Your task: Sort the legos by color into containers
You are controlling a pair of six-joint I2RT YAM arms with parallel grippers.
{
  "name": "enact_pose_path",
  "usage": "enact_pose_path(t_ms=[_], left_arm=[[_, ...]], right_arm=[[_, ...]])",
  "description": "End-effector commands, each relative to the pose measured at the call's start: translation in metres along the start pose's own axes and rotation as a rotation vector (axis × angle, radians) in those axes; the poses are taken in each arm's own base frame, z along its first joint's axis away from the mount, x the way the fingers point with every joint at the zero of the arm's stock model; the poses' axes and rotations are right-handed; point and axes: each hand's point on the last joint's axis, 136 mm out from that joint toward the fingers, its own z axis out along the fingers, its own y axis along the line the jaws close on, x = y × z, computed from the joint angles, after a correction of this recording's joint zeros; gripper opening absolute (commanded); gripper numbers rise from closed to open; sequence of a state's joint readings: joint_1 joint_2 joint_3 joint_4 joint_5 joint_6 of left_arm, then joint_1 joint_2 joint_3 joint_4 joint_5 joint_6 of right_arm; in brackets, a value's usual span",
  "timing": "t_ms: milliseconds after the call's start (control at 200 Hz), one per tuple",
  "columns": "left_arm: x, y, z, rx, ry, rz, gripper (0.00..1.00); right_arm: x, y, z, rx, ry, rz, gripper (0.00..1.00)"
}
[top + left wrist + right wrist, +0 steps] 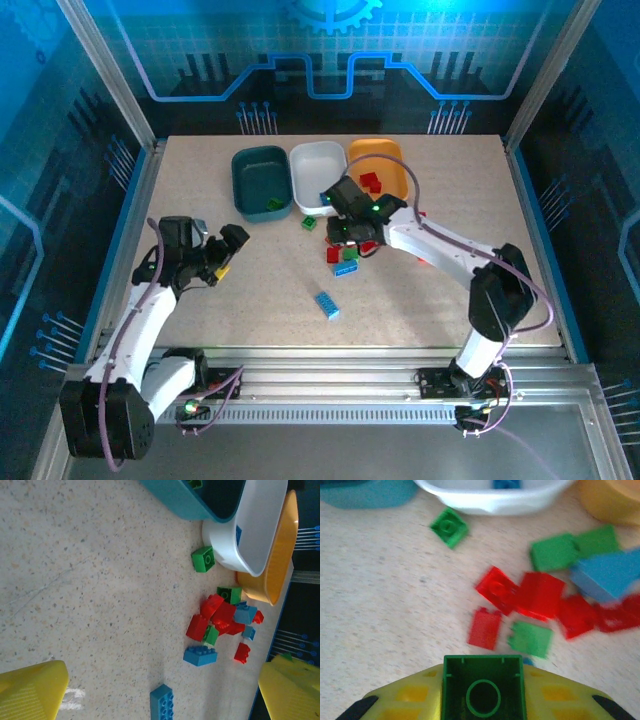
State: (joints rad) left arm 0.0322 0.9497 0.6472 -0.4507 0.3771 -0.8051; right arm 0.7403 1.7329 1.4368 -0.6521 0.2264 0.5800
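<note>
Sorting looks barely begun (a brick or two per tray): green in the teal tray [255, 178], blue in the white tray [315, 168], red in the orange tray [386, 157], all by the table's [250, 310] far edge. The right gripper [484, 705] clamps a green brick [484, 680] over the pile [350, 256] mid-table. The left gripper [229, 252] hangs open near the left edge. Most bricks remain loose.

Trays, three: one dark teal tray [255, 172], one white tray [318, 163], one orange-yellow tray [386, 156]. Grippers, two: left gripper [228, 252], right gripper [350, 236]. Green bricks [202, 559], five: three loose, one in the dark teal tray, plus one held green brick [483, 687] in the right gripper. Blue bricks [200, 656], five: four loose, one in the white tray. Red bricks [197, 627]: roughly six loose and bunched together; two in the orange-yellow tray.
</note>
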Motion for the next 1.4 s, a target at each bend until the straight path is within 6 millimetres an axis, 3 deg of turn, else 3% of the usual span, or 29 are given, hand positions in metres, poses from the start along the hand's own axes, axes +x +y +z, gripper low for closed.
enact_pose_path(t_ms=[0,125,305,500,660,865,990,1071,1126,1271,1331,1396], left_arm=[[0.037,0.031,0.003,-0.012,0.102,-0.072,0.99],[0.055,0.041,0.002,0.039,0.118,-0.114,0.99],[0.058,0.045,-0.015,-0.023,0.109,-0.038,0.99],[0.065,0.047,-0.016,-0.019,0.134,-0.061,0.99],[0.062,0.037,-0.019,0.01,0.131,-0.044,0.99],[0.063,0.03,-0.024,0.023,0.14,-0.031,0.99],[0.065,0.029,-0.026,0.034,0.139,-0.034,0.99],[0.065,0.028,-0.026,0.047,0.141,-0.041,0.99],[0.066,0.024,-0.026,0.065,0.147,-0.04,0.99],[0.064,0.017,-0.03,0.084,0.141,-0.037,0.99],[0.064,0.018,-0.03,0.085,0.136,-0.043,0.99],[0.065,0.02,-0.025,0.086,0.133,-0.054,0.99]], right_arm=[[-0.035,0.052,0.005,-0.124,-0.114,-0.103,0.32],[-0.062,0.083,0.033,-0.163,-0.139,-0.141,0.33],[-0.095,0.114,0.072,-0.181,-0.096,-0.24,0.34],[-0.119,0.112,0.12,-0.169,-0.069,-0.213,0.35],[-0.122,0.11,0.139,-0.207,-0.069,-0.197,0.35],[-0.129,0.114,0.137,-0.221,-0.103,-0.236,0.37],[-0.128,0.109,0.141,-0.201,-0.095,-0.214,0.58],[-0.13,0.108,0.136,-0.19,-0.1,-0.214,0.69],[-0.137,0.109,0.122,-0.187,-0.123,-0.213,0.7],[-0.161,0.11,0.048,-0.184,-0.233,-0.239,0.67],[-0.16,0.104,0.016,-0.177,-0.253,-0.245,0.67],[-0.143,0.092,-0.002,-0.157,-0.237,-0.249,0.67]])
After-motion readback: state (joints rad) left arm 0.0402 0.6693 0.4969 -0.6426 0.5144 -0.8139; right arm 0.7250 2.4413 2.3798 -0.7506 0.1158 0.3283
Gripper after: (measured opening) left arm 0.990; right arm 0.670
